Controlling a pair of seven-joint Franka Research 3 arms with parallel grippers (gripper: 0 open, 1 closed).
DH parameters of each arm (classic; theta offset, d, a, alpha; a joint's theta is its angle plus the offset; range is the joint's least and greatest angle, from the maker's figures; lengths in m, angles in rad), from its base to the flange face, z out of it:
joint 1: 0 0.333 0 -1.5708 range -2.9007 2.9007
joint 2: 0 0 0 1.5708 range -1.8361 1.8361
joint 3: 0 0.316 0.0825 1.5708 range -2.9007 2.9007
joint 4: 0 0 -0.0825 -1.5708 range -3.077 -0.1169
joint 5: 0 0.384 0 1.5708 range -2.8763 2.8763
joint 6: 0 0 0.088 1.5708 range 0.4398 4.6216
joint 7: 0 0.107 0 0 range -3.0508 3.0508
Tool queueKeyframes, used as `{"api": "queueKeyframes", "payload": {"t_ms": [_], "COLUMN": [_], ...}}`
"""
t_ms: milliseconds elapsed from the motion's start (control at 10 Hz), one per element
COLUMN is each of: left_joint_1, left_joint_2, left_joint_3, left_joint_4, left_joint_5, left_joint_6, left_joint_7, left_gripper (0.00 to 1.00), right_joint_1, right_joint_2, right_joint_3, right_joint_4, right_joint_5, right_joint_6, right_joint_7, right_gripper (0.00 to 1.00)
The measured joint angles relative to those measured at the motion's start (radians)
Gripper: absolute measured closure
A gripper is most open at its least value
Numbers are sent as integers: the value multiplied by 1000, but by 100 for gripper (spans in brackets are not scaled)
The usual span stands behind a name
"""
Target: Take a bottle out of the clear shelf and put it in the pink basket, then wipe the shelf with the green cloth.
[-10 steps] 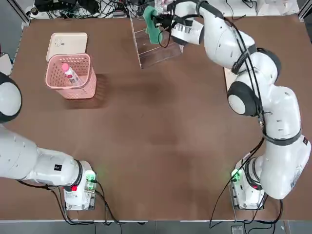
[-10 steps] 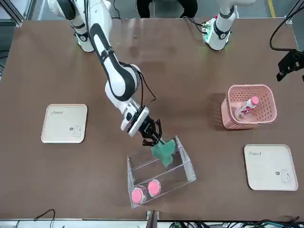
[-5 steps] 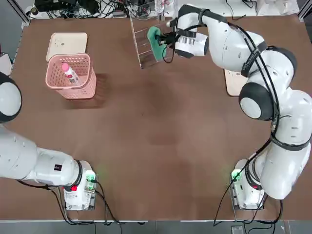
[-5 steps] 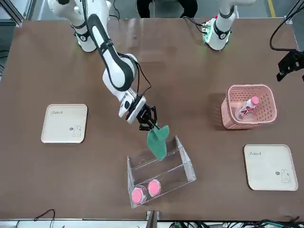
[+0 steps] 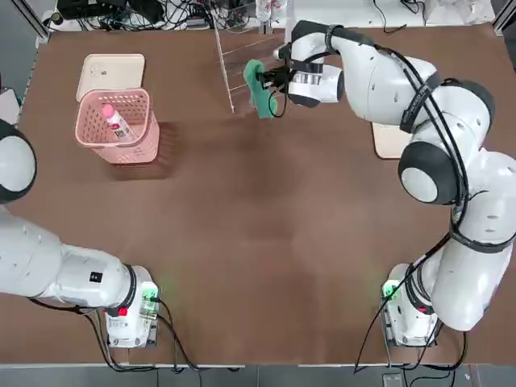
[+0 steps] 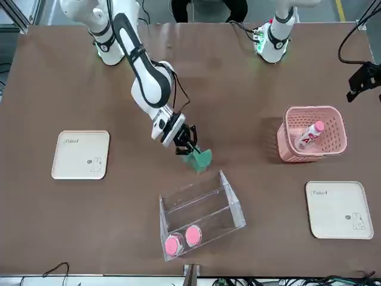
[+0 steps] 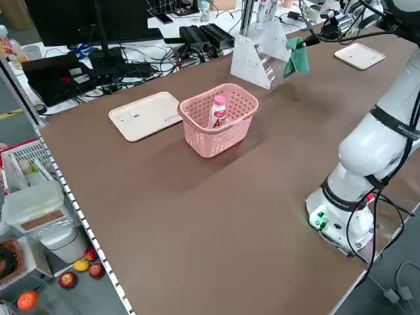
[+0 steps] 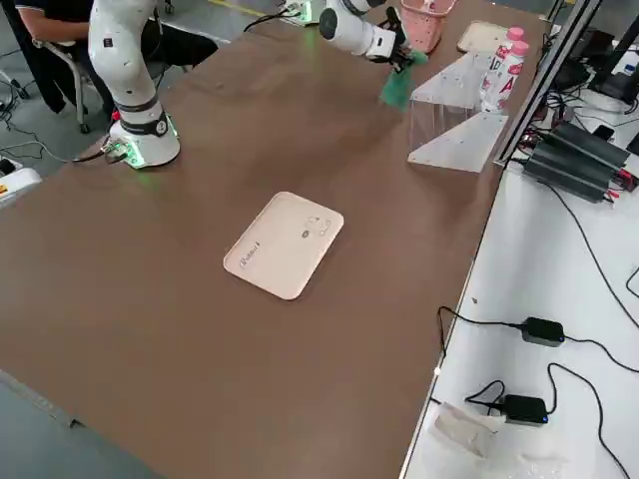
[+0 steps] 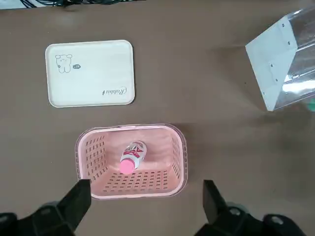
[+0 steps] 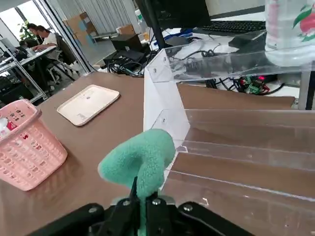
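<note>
Right gripper [image 6: 186,145]: my fingers pinched tight on the green cloth [image 5: 260,78], held in the air just off the open side of the clear shelf [image 6: 202,210], on my base's side of it. Arm stretched far across the table.
Green cloth: bunched, hangs from my fingertips, a rounded fold sticking up in the right wrist view [image 10: 139,160]. Just beside the shelf's near side wall; can't tell if it touches the acrylic.
Clear shelf: on the table at the far edge from my bases, stepped tiers open twd my gripper, tall flat side walls. Two bottles w/ pink caps [image 6: 182,240] stand at its far end, white w/ red lettering.
Left gripper [image 9: 147,196]: fingers spread wide, nothing betw them, hovering above the pink basket [image 5: 117,126], well to the left of the shelf. Idle.
Pink basket: upright on the table, well apart from the shelf.
Bottle [image 6: 309,136]: inside the basket, leaning tilted against a wall, pink cap up.
Cream tray 1 [image 5: 110,73]: flat, just behind the basket on the shelf's row, near or touching the rim, can't tell.
Cream tray 2 [image 6: 81,155]: flat on the table, other side of the shelf, under my right arm's reach, well apart.
</note>
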State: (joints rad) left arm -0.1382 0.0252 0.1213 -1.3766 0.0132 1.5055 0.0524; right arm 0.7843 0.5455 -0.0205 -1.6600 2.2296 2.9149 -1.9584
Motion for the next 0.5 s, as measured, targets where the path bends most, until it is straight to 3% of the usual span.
{"api": "queueKeyframes", "payload": {"t_ms": [300,500], "left_joint_1": [0,0], "left_joint_2": [0,0], "left_joint_3": [0,0], "left_joint_4": [0,0], "left_joint_5": [0,0], "left_joint_6": [0,0], "left_joint_7": [0,0], "left_gripper": [0,0], "right_joint_1": [-76,-106], "right_joint_2": [-6,44], "right_joint_3": [-6,-6], "right_joint_4": [40,82], "right_joint_5": [-22,-23], "right_joint_6": [-22,-83], "right_joint_7": [-137,-220], "right_gripper": [94,94]}}
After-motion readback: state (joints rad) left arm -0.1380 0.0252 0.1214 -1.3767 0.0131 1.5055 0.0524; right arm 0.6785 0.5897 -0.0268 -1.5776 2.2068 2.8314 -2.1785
